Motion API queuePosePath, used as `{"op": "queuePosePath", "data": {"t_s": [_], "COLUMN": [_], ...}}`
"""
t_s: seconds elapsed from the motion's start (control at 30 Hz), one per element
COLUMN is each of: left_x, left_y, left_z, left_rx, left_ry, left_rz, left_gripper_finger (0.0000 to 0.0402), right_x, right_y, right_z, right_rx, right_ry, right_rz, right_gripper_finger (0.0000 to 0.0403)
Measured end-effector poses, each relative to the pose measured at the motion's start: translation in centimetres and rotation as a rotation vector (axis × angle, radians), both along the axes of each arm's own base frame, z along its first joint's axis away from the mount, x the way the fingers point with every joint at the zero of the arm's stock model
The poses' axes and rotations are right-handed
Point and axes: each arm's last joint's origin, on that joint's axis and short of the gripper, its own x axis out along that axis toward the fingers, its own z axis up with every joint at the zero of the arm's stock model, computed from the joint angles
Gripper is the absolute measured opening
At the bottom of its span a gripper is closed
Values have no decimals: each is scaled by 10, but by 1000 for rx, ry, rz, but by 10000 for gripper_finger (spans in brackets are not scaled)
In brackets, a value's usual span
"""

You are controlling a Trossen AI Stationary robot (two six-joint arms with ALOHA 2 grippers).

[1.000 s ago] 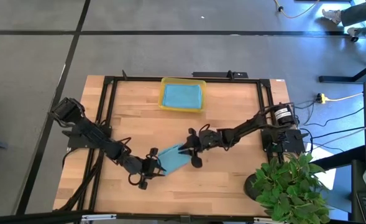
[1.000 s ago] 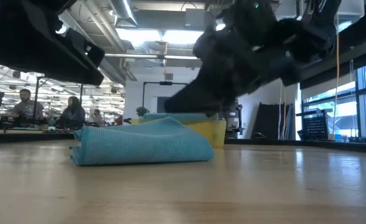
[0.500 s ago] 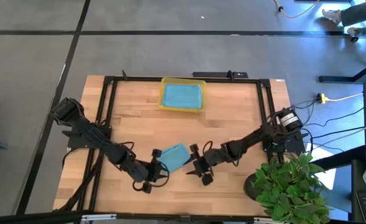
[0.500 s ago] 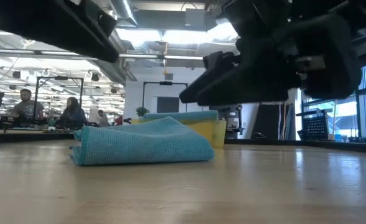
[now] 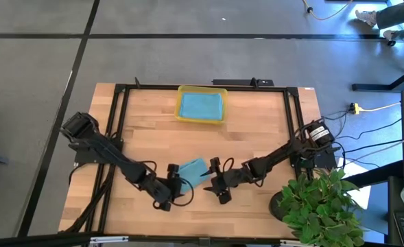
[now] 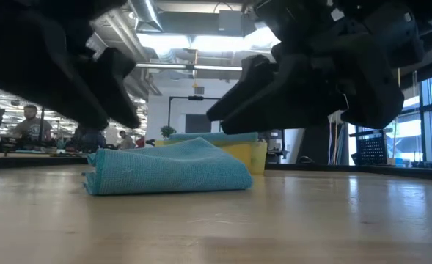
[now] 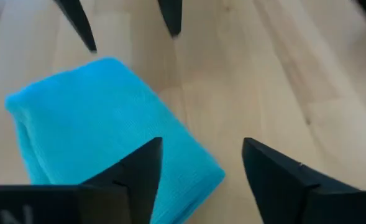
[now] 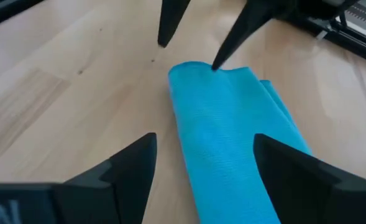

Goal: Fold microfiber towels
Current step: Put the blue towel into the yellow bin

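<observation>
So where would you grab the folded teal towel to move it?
Pinch the folded towel at its rounded fold edge, coming down from above. That edge is thick and keeps all the layers together; the opposite side shows loose stacked edges that would probably splay. Both the left gripper and right gripper flank it, open and empty.

Folded teal-blue towel (image 7: 108, 130) lies on wooden table (image 7: 263, 81) before the open left claw (image 7: 198, 171).

One camera hangs high up and looks straight down on the whole wooden table (image 5: 256, 130). Another sits low at table height and looks across into the room. Two ride on the arms, very close, and every camera sees the same folded teal towel (image 5: 193, 171).
</observation>
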Motion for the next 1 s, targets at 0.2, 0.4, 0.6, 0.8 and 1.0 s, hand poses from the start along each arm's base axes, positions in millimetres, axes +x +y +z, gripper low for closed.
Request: {"op": "queuePosePath", "data": {"t_s": [0.2, 0.4, 0.6, 0.8, 1.0], "left_x": [14, 28, 39, 40, 40], "left_y": [-17, -32, -37, -35, -32], "left_z": [-9, -20, -28, -33, -35], "left_rx": [45, 224, 262, 281, 272], "left_ry": [29, 191, 270, 298, 314], "left_rz": [13, 138, 221, 232, 248], "left_gripper_finger": [258, 276, 274, 271, 216], "right_x": [2, 2, 2, 2, 1], "right_y": [-6, -7, -7, -7, -7], "right_z": [-1, -1, -1, -1, -4], "right_rx": [44, 45, 46, 44, 32], "right_ry": [8, 9, 10, 16, 43], "right_rz": [-43, -49, -49, -48, -48], "right_gripper_finger": [268, 268, 268, 268, 268]}}
